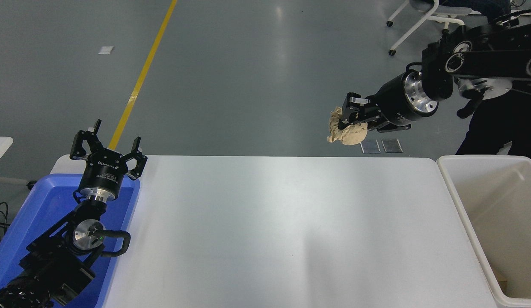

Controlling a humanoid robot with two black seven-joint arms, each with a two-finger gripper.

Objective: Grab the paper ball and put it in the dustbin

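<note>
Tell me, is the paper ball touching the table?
Apart. The head view shows the right gripper shut on the paper ball, holding it high, with grey floor behind it, above the table's far edge.

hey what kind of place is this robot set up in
Probably a robotics lab or workshop hall rather than a home: a grey sealed floor with a yellow floor line, wheeled office chairs behind, and a bare white table flanked by a blue tray and an off-white dustbin.
</note>
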